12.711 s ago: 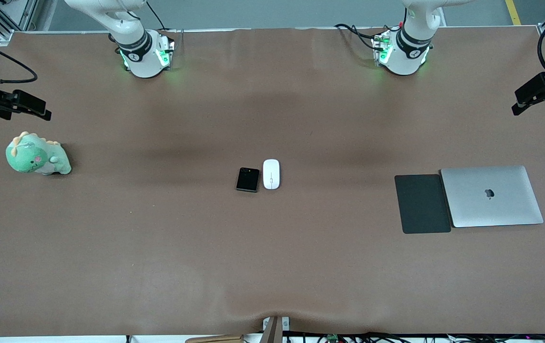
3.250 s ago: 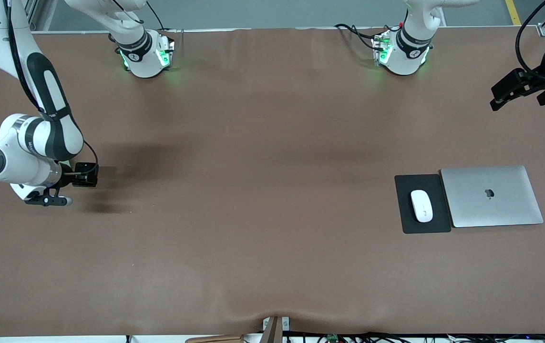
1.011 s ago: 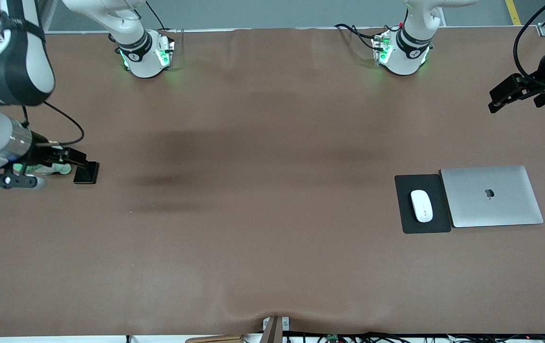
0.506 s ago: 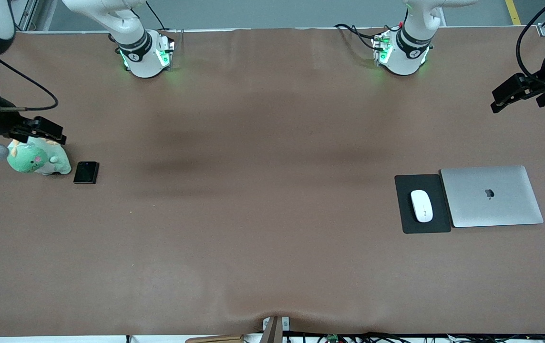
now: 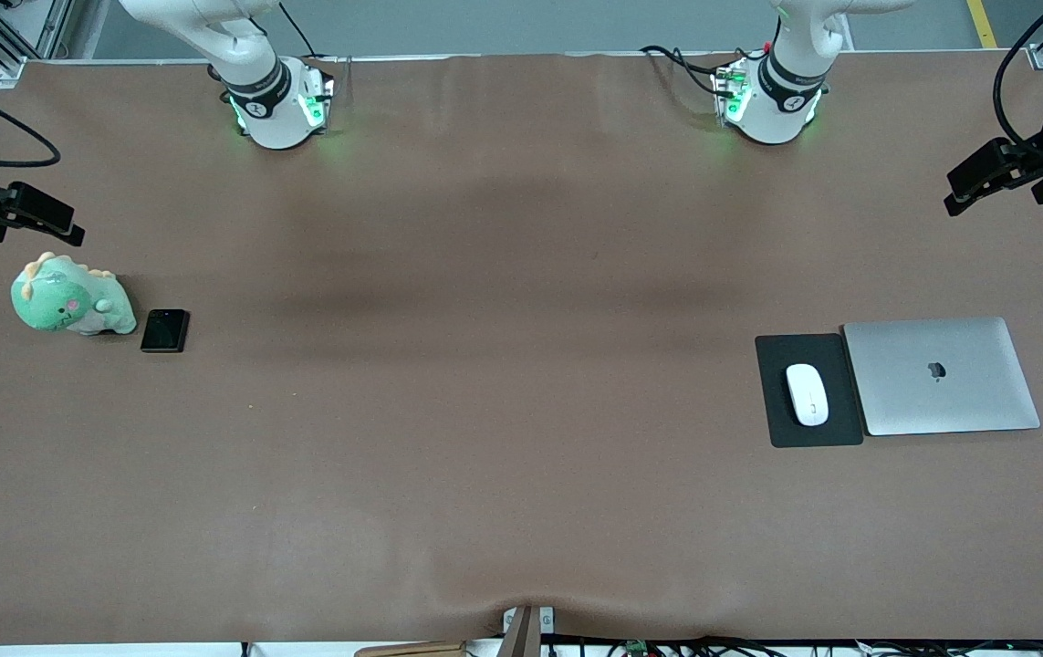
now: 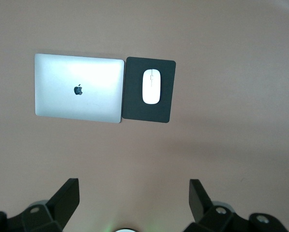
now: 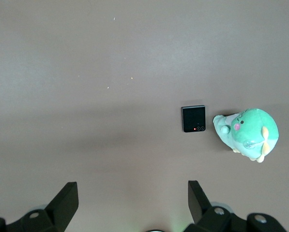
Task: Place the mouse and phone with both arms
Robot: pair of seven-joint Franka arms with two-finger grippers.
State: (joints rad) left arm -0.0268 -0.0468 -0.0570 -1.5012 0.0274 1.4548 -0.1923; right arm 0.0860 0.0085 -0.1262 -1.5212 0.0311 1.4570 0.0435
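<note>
- Two grippers up high, both wide open, holding nothing: left gripper (image 5: 986,178) at upper right of frame, right gripper (image 5: 24,214) at upper left.
- Mouse (image 5: 807,394) sits on dark pad (image 5: 808,429) w/ laptop (image 5: 941,376) beside it.
- Phone (image 5: 164,330) lies flat just beside green toy (image 5: 69,299).

White jointed arms (image 5: 252,55), black bands, green-lit bases (image 5: 763,105), black cables, black grippers.

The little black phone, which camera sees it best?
The right wrist view: the phone lies flat beside the green toy dinosaur, its camera dots showing. The front view shows it smaller. The left wrist view misses it.
</note>
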